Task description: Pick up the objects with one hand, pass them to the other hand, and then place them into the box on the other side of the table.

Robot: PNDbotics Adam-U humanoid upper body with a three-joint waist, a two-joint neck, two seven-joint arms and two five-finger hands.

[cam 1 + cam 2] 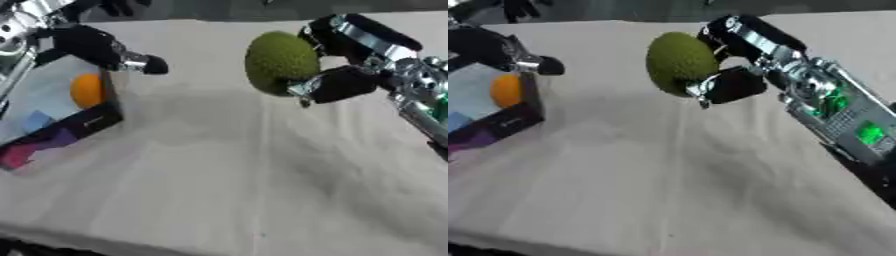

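My right hand is shut on a bumpy green fruit and holds it in the air above the table's far middle, fingers behind it and thumb at its lower side. At the left stands a box with dark walls, and an orange ball lies inside it. My left hand hovers over the box's far edge with its fingers spread and nothing in them.
A pale cloth covers the table, with a crease running down its middle. A purple and pink patch shows on the box's near side. The table's front edge runs along the bottom left.
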